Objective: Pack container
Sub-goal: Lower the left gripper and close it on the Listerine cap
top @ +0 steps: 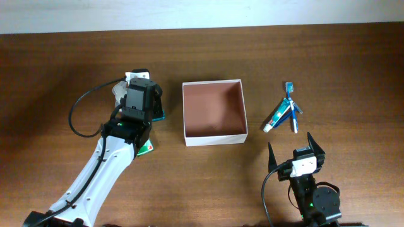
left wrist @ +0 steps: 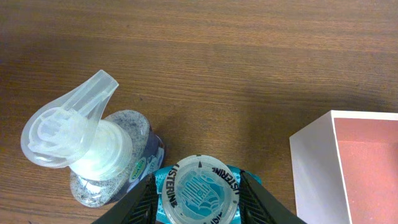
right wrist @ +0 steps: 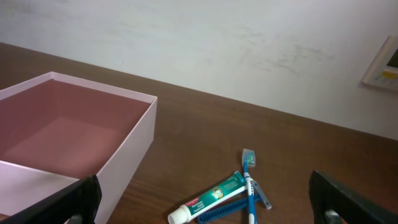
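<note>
The container [top: 213, 137] is a square shallow cardboard box with white walls and a pinkish-brown inside. It stands empty mid-table and also shows in the left wrist view [left wrist: 311, 168] and the right wrist view [right wrist: 127, 152]. My left gripper [left wrist: 199, 180] is to its left, open around the teal Listerine bottle [left wrist: 202, 196], one finger on each side below its clear cap. A clear pump bottle [left wrist: 93, 149] stands right beside it. My right gripper [top: 297, 151] is open and empty, near the front edge, right of the box.
A toothpaste tube [top: 276, 117], a blue toothbrush [top: 291, 104] and a blue comb [right wrist: 217, 211] lie together right of the box. A green packet [top: 146, 148] lies under my left arm. A pale wall runs behind the table.
</note>
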Robot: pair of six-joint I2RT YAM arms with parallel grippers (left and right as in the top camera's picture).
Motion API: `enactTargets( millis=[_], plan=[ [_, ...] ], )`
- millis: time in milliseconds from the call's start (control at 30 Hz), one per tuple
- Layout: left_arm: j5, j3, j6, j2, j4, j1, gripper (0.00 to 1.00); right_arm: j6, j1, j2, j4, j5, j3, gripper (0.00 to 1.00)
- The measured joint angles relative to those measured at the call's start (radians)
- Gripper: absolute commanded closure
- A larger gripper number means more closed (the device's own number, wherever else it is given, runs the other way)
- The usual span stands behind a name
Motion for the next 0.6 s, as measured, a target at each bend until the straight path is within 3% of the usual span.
enactTargets(
  millis=[67,433,467,600],
  plan=[
    [0.000,0.000,-0.001,0.000,0.001,0.000,0.36,0.000,0.000,0.000,0.000,0.000,0.000,0.01],
    [-0.001,0.000,-0.001,0.008,0.041,0.000,0.36,0.001,0.000,0.000,0.000,0.000,0.000,0.01],
    [0.000,0.000,-0.001,0.015,0.046,0.000,0.37,0.001,0.000,0.000,0.000,0.000,0.000,0.01],
    [-0.001,0.000,-0.002,0.030,0.054,0.000,0.60,0.000,0.000,0.000,0.000,0.000,0.000,0.01]
  ],
)
